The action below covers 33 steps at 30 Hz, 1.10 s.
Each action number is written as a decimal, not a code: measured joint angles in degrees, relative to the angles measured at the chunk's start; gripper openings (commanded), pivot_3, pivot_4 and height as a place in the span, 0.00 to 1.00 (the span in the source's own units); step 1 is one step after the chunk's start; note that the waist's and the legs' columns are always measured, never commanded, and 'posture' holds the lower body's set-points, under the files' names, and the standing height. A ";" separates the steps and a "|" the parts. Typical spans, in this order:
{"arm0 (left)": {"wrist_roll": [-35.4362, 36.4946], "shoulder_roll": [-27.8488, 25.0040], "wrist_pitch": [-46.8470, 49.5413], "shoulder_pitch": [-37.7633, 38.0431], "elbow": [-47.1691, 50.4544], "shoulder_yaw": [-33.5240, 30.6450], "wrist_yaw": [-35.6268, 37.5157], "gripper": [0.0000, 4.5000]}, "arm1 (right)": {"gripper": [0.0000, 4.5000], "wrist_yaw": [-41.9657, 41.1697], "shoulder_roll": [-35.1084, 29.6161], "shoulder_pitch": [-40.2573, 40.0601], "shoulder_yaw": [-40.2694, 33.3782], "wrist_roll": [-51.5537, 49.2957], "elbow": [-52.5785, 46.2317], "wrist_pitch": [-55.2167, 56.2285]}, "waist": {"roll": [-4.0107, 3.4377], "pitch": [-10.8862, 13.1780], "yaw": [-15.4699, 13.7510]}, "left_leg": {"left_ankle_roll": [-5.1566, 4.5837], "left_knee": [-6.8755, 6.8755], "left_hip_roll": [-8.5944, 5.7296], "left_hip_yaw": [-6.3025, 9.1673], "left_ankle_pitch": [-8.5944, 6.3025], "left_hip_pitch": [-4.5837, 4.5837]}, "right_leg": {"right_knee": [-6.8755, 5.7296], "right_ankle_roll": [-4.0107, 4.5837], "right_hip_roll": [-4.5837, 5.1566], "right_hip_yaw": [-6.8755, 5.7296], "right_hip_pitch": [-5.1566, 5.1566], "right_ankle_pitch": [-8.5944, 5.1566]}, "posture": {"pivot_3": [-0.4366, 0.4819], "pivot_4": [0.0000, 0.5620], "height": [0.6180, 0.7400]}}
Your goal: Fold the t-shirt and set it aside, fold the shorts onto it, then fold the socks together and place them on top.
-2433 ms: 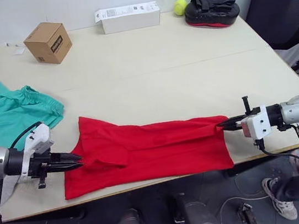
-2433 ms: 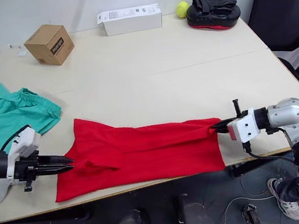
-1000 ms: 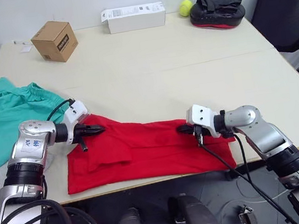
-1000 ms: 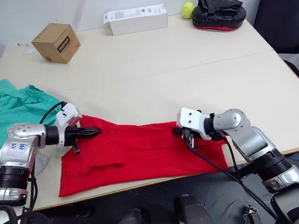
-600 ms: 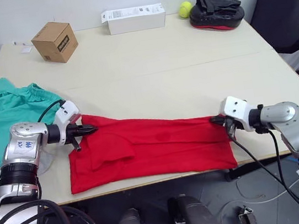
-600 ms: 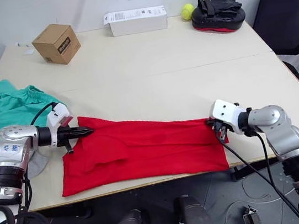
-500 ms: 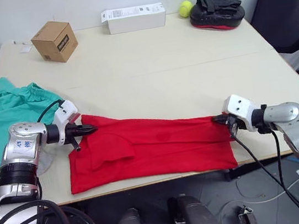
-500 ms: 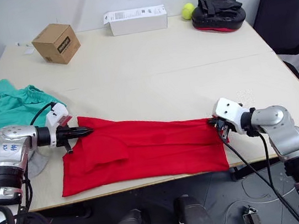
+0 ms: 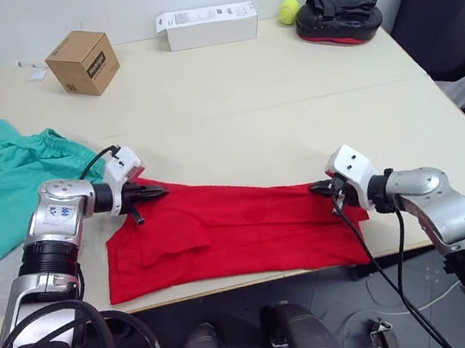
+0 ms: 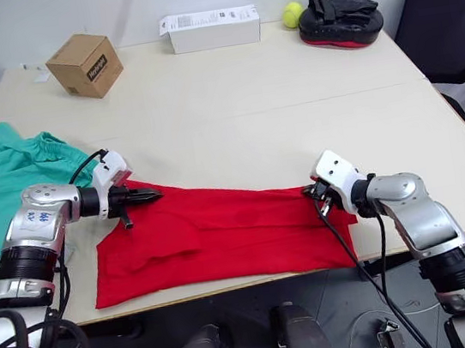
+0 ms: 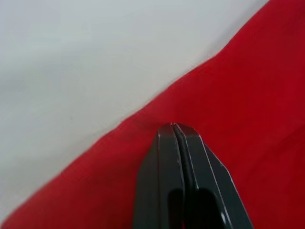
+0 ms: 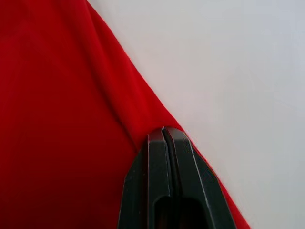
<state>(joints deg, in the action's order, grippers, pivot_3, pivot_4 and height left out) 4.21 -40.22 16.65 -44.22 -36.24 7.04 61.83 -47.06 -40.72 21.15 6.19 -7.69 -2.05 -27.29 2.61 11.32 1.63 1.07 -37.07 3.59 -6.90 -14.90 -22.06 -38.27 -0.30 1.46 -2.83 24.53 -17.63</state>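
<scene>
Two grippers pinch the t-shirt at once, one at each end of its far edge. The red cloth lies as a long band along the near edge of the table, its long axis running from the robot's left to its right, with a sleeve folded over near the left end. The left gripper has its black fingers pressed together on the far left corner, and the left wrist view shows the tips meeting right at the cloth's edge. The right gripper is clamped the same way on the far right corner; in the right wrist view a ridge of cloth gathers into its tips. Each arm is nearest its own end, so the shirt is stretched between them and the body of the cloth lies on the near side of both grips. My judgement is that the next fold turns on carrying this held far edge across the long axis, or one end toward the other.

Beyond the left arm the shorts lie in a teal heap at the table's left edge. I cannot make out the socks with certainty. At the far side stand a brown cardboard box with a dark print too small to read, and a white box whose label is likewise illegible.
</scene>
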 measured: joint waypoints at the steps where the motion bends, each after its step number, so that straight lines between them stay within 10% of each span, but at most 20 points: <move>1: -0.24 -0.03 -1.38 -0.28 -1.18 0.03 -0.76 0.01 | 0.00 0.52 -0.64 -0.15 -0.03 0.61 0.93 1.40 | 0.00 0.00 -0.01 | -0.02 0.00 0.00 0.00 0.01 0.02 | 0.05 0.00 0.00 0.00 -0.03 0.00 | 0.48 0.27 1.00; 10: -0.73 -0.57 -6.76 -2.38 -10.33 -3.53 -5.84 0.01 | 0.00 5.40 -4.02 -2.14 -8.29 2.18 11.16 9.48 | 0.03 -0.08 0.00 | -0.23 0.07 -0.01 -0.05 0.20 -0.04 | 0.39 -0.10 0.02 0.02 -0.11 0.21 | 0.48 0.27 1.00; 16: 3.68 -0.06 -1.16 1.21 -2.89 -6.92 -3.30 0.01 | 0.00 3.54 1.80 -1.99 -10.81 -6.12 -2.36 8.07 | 0.00 -0.03 0.67 | 0.14 0.22 0.09 0.02 0.18 -0.13 | 0.06 -0.12 -0.09 -0.02 0.19 0.18 | 0.48 0.27 1.00; 24: 13.56 -1.93 13.94 9.81 25.05 -6.80 4.61 0.01 | 0.00 6.01 9.33 -1.80 0.51 -6.11 -13.40 0.58 | -0.01 -0.02 0.45 | 0.33 0.22 0.04 -0.03 0.21 -0.15 | 0.30 -0.11 -0.02 0.04 0.09 0.13 | 0.48 0.27 1.00; 33: 6.74 -2.63 7.13 15.33 25.32 0.43 2.73 0.01 | 0.00 10.65 9.35 -3.49 5.81 0.51 -11.56 -5.15 | -0.13 -0.09 -0.05 | -0.05 0.21 0.04 0.02 0.02 -0.08 | 0.32 -0.02 0.00 0.03 0.02 0.09 | 0.48 0.27 1.00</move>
<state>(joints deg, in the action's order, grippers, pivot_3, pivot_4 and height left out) 10.96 -42.85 23.79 -28.89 -10.92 7.47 64.56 -36.41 -31.37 17.66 12.00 -7.18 -13.61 -32.44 2.48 11.24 1.58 1.02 -36.86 3.62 -6.88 -14.88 -22.13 -37.95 -0.32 1.45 -2.80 24.55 -17.54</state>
